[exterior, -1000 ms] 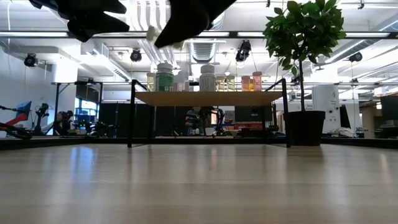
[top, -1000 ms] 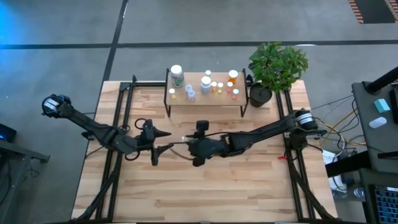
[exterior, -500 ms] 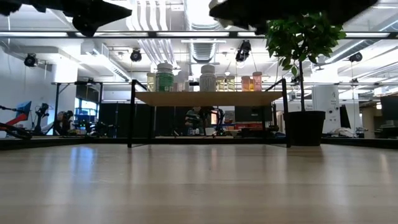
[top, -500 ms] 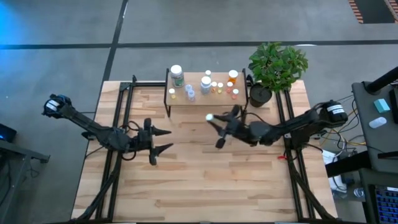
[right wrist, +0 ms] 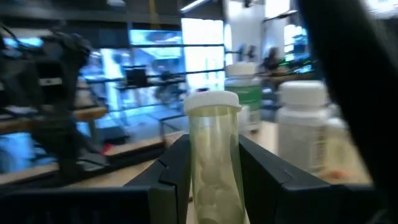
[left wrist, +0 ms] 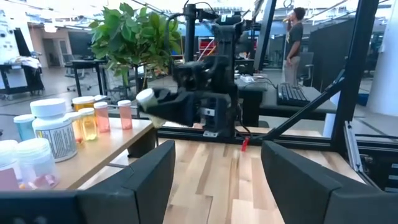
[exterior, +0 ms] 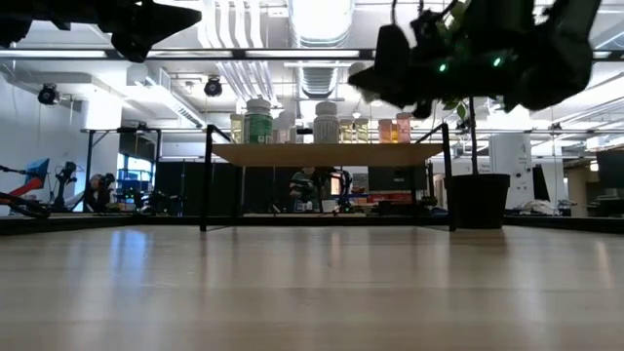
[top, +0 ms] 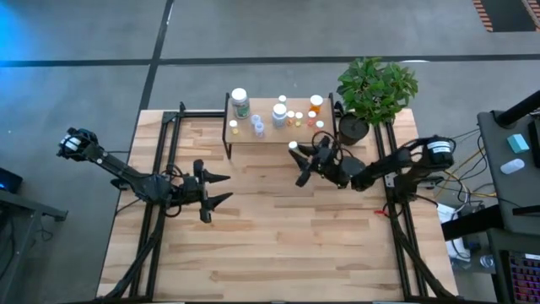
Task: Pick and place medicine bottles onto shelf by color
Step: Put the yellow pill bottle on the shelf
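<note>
The right pincer (top: 297,159) grips 1 clear vial (right wrist: 214,158) lengthwise, white cap pointing up. The left pincer (top: 221,188) hangs open, empty, over the counter (top: 278,245).

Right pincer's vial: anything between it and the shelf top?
Nothing visible blocks it. The right pincer holds the white-capped pale vial just off the front edge of the light wooden shelf. Bottles already crowd the board, so the free spot is tight.
</note>
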### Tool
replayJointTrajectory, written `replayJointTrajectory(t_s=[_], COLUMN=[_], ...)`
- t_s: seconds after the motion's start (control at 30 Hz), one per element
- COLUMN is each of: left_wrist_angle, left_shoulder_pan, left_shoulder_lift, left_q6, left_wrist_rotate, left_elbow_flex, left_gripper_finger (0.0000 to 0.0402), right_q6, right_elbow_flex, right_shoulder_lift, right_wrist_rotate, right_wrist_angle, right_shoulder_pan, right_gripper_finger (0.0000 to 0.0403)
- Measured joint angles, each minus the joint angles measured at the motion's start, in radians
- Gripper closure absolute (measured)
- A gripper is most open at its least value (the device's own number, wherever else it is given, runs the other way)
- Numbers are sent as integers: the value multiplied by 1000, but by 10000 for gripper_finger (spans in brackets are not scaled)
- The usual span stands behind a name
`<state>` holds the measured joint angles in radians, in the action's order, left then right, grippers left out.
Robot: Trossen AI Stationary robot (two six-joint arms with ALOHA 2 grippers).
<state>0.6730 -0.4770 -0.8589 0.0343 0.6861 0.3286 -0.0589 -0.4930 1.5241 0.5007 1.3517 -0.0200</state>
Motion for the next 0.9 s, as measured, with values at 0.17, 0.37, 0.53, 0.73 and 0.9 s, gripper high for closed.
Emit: replayJointTrajectory(t_s=[0.17, 0.37, 0.53, 0.73, 0.9], left_wrist_angle=[-1, 0, -1, 0, 68], left_shoulder_pan=[0, 0, 28, 117, 221], left_shoulder_lift=[0, 0, -14, -71, -197], left_q6=[5, 2, -2, -25, -55], left_wrist_rotate=[0, 4, 51, -7, -149], left_elbow_flex=[0, 0, 2, 32, 79], left_gripper_finger=[178, 178, 178, 178, 178], right_q6=[94, 99, 87, 67, 65], right_elbow_flex=[-28, -75, -120, -123, -123], right_shoulder_lift=[128, 245, 274, 248, 224], right_wrist_rotate=[-164, -205, -278, -327, -372], right_wrist_angle=[144, 220, 217, 219, 218], right_shoulder_pan=[-72, -100, -59, -13, 10], right_gripper_finger=[303, 303, 303, 303, 303])
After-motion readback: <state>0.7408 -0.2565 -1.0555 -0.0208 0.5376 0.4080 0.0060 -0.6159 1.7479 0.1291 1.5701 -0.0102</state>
